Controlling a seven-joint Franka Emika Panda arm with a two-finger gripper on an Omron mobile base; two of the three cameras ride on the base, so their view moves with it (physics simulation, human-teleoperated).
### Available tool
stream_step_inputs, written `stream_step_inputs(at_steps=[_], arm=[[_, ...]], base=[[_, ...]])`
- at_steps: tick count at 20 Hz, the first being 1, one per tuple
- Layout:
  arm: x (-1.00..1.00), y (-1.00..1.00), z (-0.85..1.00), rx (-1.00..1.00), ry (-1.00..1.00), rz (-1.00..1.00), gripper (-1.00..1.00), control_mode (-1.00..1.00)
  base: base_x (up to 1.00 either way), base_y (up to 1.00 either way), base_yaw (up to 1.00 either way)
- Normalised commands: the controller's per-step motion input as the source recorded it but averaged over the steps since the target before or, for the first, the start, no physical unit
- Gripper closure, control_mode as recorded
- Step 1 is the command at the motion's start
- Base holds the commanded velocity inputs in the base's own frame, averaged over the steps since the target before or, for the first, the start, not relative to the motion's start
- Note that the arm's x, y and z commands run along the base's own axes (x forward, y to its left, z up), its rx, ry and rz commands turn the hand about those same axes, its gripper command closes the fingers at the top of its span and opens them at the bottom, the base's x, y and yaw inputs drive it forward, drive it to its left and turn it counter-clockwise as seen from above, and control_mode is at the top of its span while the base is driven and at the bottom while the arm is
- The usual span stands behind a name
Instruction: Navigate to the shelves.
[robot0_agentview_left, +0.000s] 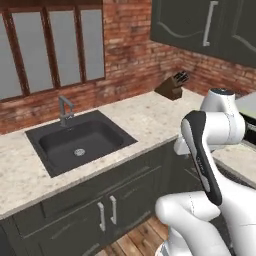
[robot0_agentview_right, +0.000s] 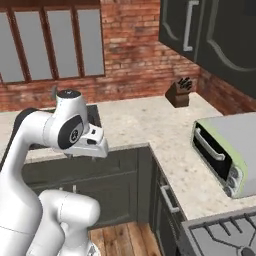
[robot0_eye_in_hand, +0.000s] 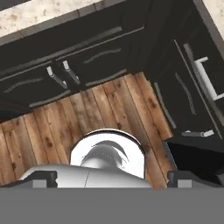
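Even, soft rendered light; slightly blurry, no glare.

Red brick wall (robot0_agentview_left: 135, 45), framed window (robot0_agentview_left: 50, 45) above dark sink (robot0_agentview_left: 80, 142). Speckled beige surface (robot0_agentview_right: 145, 125) wraps the corner; dark cabinets (robot0_eye_in_hand: 100, 57), wood plank floor (robot0_eye_in_hand: 52, 127).

A home kitchen was shown. A speckled beige bench (robot0_agentview_left: 150, 117) was set along red brick walls (robot0_agentview_left: 132, 45) and turned a corner. A dark sink (robot0_agentview_left: 80, 141) with a metal tap (robot0_agentview_left: 65, 110) was sunk into it beneath a wood-framed window (robot0_agentview_left: 50, 47). A knife block (robot0_agentview_right: 179, 93) was stood in the corner, and a toaster oven (robot0_agentview_right: 225, 150) was placed on the bench beside a gas hob (robot0_agentview_right: 225, 237). Dark grey cupboards with metal handles were fitted above (robot0_agentview_right: 210, 30) and below (robot0_agentview_left: 107, 210) the bench. A wooden plank floor (robot0_eye_in_hand: 100, 113) was laid in front of the lower cupboard doors.
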Motion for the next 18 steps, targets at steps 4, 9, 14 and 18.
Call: stream_step_inputs(at_steps=[4, 9, 14, 18], arm=[[0.0, 0.0, 0.0, 0.0, 0.0, 0.0, -1.0, 1.0], [0.0, 0.0, 0.0, 0.0, 0.0, 0.0, -1.0, 1.0], [0.0, 0.0, 0.0, 0.0, 0.0, 0.0, -1.0, 1.0], [0.0, 0.0, 0.0, 0.0, 0.0, 0.0, -1.0, 1.0]], base=[[-0.49, 0.09, 0.83], [-0.35, 0.26, 0.85], [-0.07, 0.37, 0.79], [0.08, 0.66, 0.52]])
